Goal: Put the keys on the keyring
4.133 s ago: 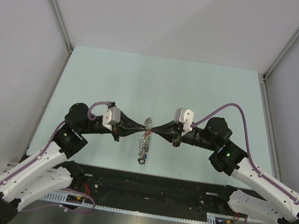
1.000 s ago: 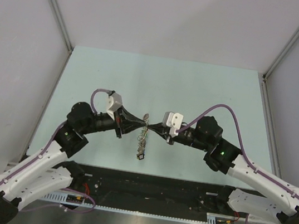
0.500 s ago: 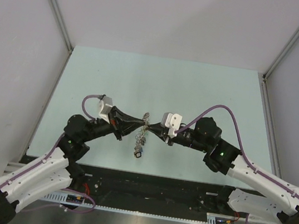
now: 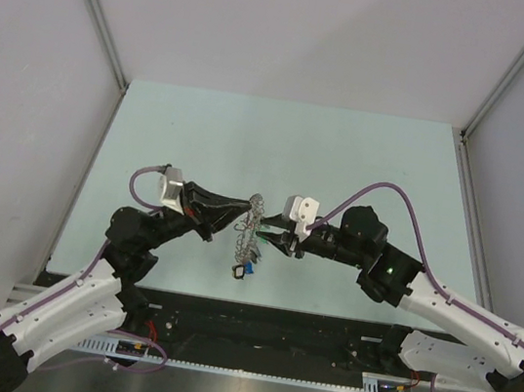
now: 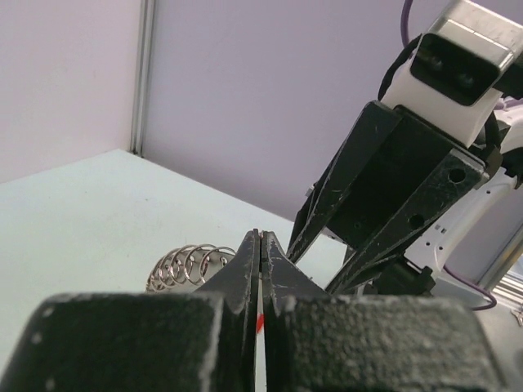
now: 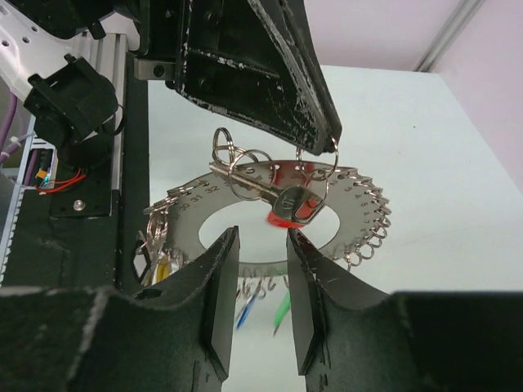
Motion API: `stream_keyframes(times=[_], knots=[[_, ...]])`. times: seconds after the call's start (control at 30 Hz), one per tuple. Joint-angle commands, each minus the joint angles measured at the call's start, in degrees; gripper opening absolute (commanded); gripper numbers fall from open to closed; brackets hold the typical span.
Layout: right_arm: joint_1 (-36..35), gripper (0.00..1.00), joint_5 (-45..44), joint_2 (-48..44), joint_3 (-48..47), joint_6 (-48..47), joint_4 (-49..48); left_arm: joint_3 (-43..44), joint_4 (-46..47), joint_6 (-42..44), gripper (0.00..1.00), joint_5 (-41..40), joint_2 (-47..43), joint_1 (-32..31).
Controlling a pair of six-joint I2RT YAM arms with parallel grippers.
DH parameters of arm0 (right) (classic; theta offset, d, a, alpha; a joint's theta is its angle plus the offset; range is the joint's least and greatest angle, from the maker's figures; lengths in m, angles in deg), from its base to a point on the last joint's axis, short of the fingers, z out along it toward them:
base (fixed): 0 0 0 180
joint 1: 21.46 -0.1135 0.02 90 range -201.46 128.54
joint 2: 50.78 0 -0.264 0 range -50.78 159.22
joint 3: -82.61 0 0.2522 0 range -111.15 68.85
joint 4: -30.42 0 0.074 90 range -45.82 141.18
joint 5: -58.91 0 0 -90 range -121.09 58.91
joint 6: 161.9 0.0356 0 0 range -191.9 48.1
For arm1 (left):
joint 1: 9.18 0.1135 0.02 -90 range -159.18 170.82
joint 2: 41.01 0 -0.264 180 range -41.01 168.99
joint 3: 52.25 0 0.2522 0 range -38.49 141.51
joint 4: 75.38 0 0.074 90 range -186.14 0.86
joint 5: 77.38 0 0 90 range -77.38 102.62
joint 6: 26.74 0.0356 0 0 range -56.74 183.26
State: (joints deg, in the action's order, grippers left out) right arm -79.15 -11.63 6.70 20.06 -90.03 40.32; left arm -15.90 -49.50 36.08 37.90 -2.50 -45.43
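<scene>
The keyring (image 4: pixel 248 238), a flat grey numbered ring fringed with small split rings, hangs edge-on between the arms. My left gripper (image 4: pixel 246 204) is shut on its top edge. In the right wrist view the keyring (image 6: pixel 204 204) faces me, and the left fingers (image 6: pixel 270 73) pinch its top. The silver key (image 6: pixel 292 202) with the red tag hangs by small rings just under them. My right gripper (image 6: pixel 257 253) is open and empty, just short of the key and apart from it; it also shows from above (image 4: pixel 270 240). In the left wrist view my gripper (image 5: pixel 261 237) is shut, with ring coils (image 5: pixel 186 263) beside it.
Green (image 6: pixel 282 310), blue (image 6: pixel 249 306) and yellow (image 6: pixel 167 265) tagged keys dangle from the ring's lower edge. The pale green table (image 4: pixel 346 159) lies below. A black rail (image 4: pixel 271 331) runs along its near edge. Grey walls stand on both sides.
My right gripper has opened and let go. My left arm has swung its wrist left and back, still holding the ring, which hangs higher.
</scene>
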Motion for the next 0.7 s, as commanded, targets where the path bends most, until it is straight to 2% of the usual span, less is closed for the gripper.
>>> stream_keyframes(times=[0.0,0.2,0.3,0.37,0.47,0.67], knots=[[-0.3,0.35,-2.7,-2.4,-1.9,3.9,0.2,0.4,8.4,-1.2,0.00,-1.6,-0.3,0.0],[-0.2,0.40,-7.7,-4.0,-1.9,11.4,-1.8,0.1,8.8,-0.3,0.00,-1.2,-0.2,0.0],[-0.2,0.41,-12.3,-4.0,-1.9,19.8,-4.0,-0.4,9.5,-0.2,0.00,-0.8,0.2,0.0],[0.0,0.45,-17.7,-4.3,-1.9,29.7,-4.8,-0.4,10.2,0.0,0.00,-0.4,0.3,0.0],[0.6,0.51,-19.5,-4.2,-1.9,41.2,-4.1,-1.1,11.6,0.6,0.00,-0.2,0.3,0.0],[1.7,0.52,-20.7,-3.2,-1.7,49.6,-4.3,-2.4,14.9,0.8,0.00,0.3,1.3,0.0]])
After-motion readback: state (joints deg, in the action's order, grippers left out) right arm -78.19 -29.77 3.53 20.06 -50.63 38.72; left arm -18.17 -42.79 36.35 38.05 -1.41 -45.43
